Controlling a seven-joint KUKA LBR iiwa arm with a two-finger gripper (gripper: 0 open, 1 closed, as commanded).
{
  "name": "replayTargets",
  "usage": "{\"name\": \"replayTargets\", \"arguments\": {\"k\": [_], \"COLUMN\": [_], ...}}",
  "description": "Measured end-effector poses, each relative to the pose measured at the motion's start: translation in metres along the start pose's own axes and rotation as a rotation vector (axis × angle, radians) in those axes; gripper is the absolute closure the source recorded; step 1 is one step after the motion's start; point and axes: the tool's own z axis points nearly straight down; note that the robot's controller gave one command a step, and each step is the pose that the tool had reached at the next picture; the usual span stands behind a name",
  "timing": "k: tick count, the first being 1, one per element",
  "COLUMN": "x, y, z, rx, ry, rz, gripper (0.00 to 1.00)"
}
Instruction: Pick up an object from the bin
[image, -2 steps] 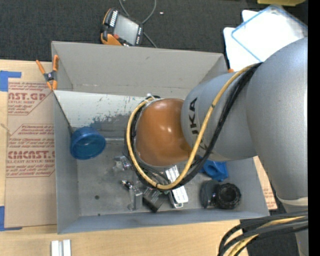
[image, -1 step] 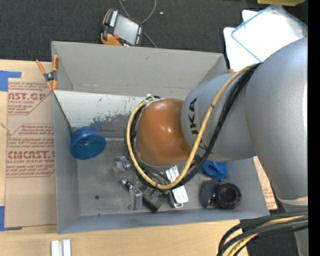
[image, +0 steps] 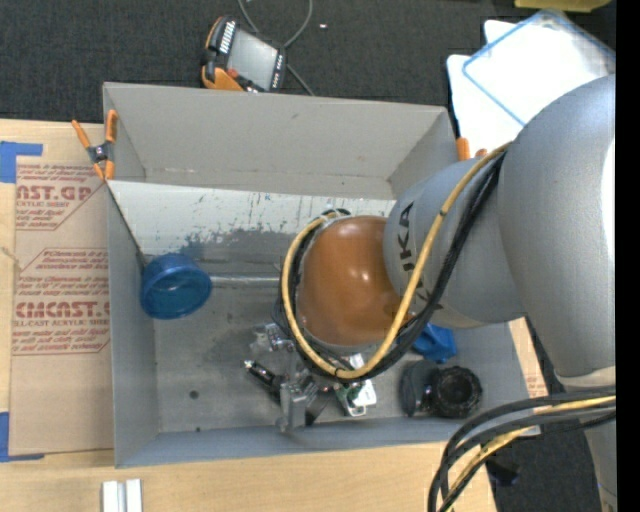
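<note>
- The gripper (image: 290, 395) sits low in the bin (image: 270, 140), close to the front wall and a bit left of the middle. I honestly can't tell if it's released or clenched, because the orange cover (image: 345, 280) and the cables (image: 291, 300) sit right on top of it.
- I can't see anything held in it, so I'd call the pick not made yet.
- Candidates: a black round part (image: 442, 390) by the front wall, off to the gripper's right. A small blue piece (image: 437, 345) lies just behind that one, half tucked under the arm. A blue round cap (image: 175, 287) sits well apart by the left wall.
- The floor right around the gripper looks bare, so clamping down there probably grabs nothing — I'd shift over a real target first.
- The black part looks like the nearest bet. Come straight down on it, centred, and keep clear of the front wall so the gripper doesn't scrape it.
- The cap looks tilted against the wall and could roll or slide if nudged, so take it across the rim rather than pushing on it.
</note>
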Motion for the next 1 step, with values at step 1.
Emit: {"name": "replayTargets", "arguments": {"k": [1], "x": [-0.0038], "y": [-0.0282], "z": [-0.0047], "rx": [-0.002], "ry": [-0.006], "rz": [0.001], "gripper": [0.0]}}
